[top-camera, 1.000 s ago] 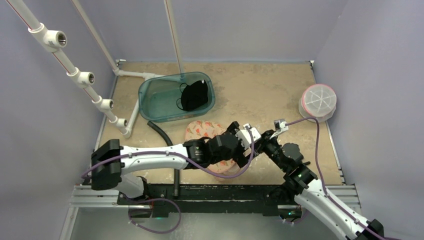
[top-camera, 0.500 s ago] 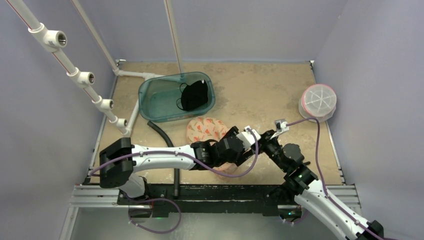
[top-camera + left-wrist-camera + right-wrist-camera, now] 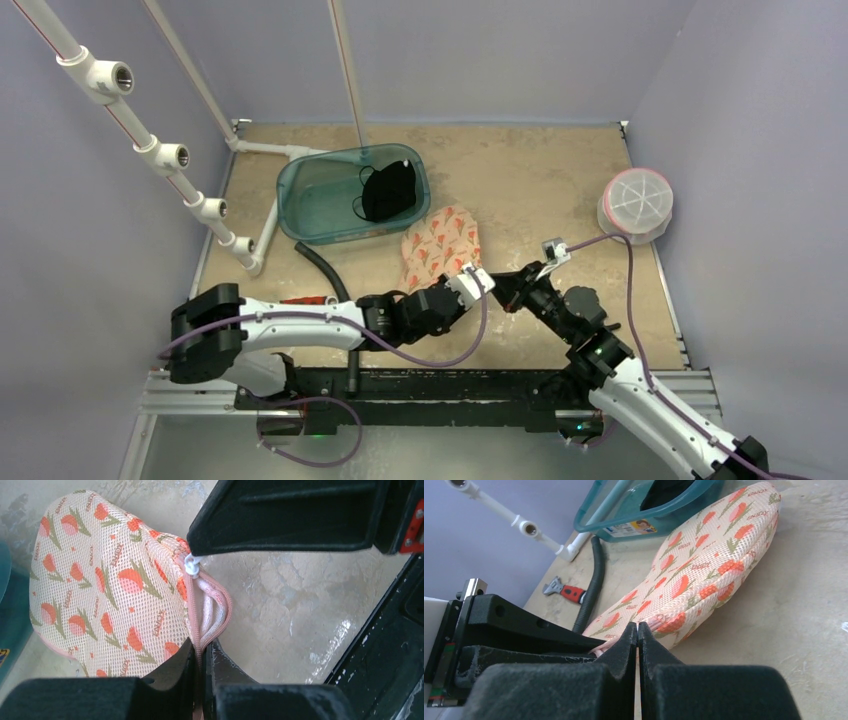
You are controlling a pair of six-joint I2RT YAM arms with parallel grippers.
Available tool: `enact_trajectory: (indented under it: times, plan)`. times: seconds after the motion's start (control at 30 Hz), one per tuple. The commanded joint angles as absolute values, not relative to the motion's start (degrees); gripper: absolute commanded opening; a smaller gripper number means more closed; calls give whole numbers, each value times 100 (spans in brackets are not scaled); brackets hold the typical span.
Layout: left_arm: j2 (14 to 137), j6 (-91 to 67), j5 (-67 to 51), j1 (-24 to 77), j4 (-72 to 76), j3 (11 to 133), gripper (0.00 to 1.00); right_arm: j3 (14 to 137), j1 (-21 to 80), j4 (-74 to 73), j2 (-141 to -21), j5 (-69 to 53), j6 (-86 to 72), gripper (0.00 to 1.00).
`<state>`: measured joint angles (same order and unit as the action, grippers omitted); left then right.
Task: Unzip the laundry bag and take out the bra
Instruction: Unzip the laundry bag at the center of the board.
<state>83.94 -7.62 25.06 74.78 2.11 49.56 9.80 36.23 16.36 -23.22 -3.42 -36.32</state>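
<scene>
The tulip-print bag [image 3: 110, 580], its repeated lettering illegible, is pinched at the zip edge by the closed left end effector [image 3: 200, 656] and right end effector [image 3: 638, 629].

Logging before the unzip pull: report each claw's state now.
Left claw: closed, pinching the laundry bag at its zipper seam.
Right claw: closed, apparently on the white zipper pull.

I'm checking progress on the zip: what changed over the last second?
The left arm drew back toward its base. The bag swung out from under it and now stretches away toward the tub. The left gripper and right gripper are shut on its near edge. The tub, basket and hose did not move.
</scene>
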Motion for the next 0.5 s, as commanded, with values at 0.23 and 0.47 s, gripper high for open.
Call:
enact_trajectory:
  times: [0.23, 0.47]
  plan:
    - [7251, -637, 2643, 7558, 717, 3852, 0, 859, 3621, 2575, -2817, -703, -3685, 0]
    - [7189, -660, 2738, 7561, 701, 3728, 0, 845, 3621, 2628, -2958, -662, -3667, 0]
